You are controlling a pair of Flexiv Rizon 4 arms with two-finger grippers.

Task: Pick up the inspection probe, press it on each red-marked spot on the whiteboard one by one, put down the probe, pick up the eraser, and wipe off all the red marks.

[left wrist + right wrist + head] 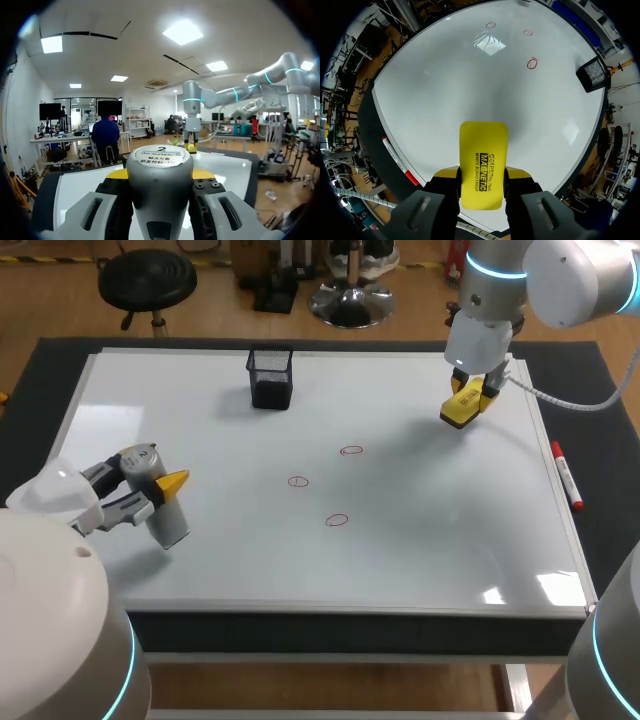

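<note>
Left end effector (165, 488) is clamped on the grey probe (168, 518) over the left side of the whiteboard (420, 560). Right end effector (482, 176) grips the yellow eraser (483, 150) over its far right corner, with three red marks (298, 481) between them.

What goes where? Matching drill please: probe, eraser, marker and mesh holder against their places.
Things:
1. inspection probe
2. eraser
3. red marker
4. black mesh holder

Places:
A. lying along the whiteboard's right edge
B. gripped in the left pincer
C. standing on the whiteboard near its far edge
D. gripped in the right pincer

Pairs: 1-B, 2-D, 3-A, 4-C
</note>
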